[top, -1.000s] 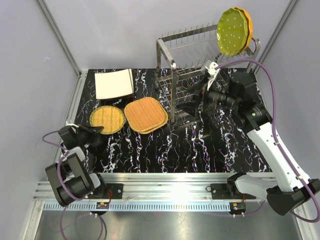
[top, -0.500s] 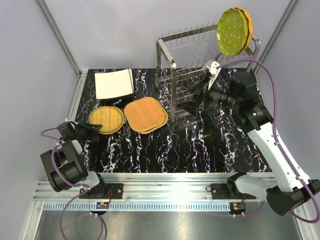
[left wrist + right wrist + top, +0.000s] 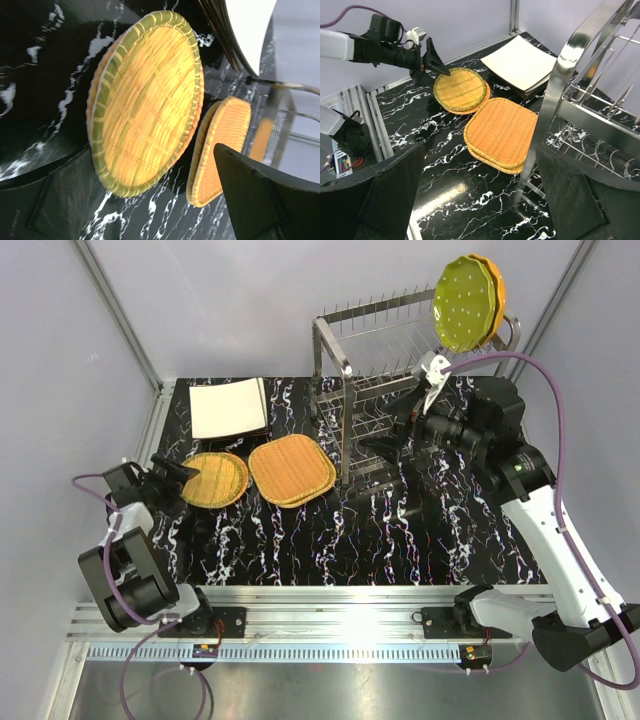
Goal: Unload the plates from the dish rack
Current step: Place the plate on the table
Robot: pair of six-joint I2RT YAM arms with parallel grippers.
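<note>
The silver dish rack (image 3: 345,390) stands at the back right. Two scalloped plates, green in front of orange (image 3: 465,300), stand upright on its top tier. On the table lie round woven plates (image 3: 215,478), rounded-square woven plates (image 3: 291,470) and cream square plates (image 3: 229,407). My left gripper (image 3: 178,474) is open just left of the round woven plates (image 3: 145,100), holding nothing. My right gripper (image 3: 378,462) is open and empty in front of the rack's lower tier, beside the front post (image 3: 560,80).
The metal frame rail runs along the near table edge (image 3: 330,595). Grey walls close in the left, back and right. Black marble tabletop (image 3: 470,195) lies bare under my right gripper (image 3: 477,200).
My left gripper has opened and let go of the round woven plate's edge, then shifted left and back. My right arm has risen slightly toward the rack.
</note>
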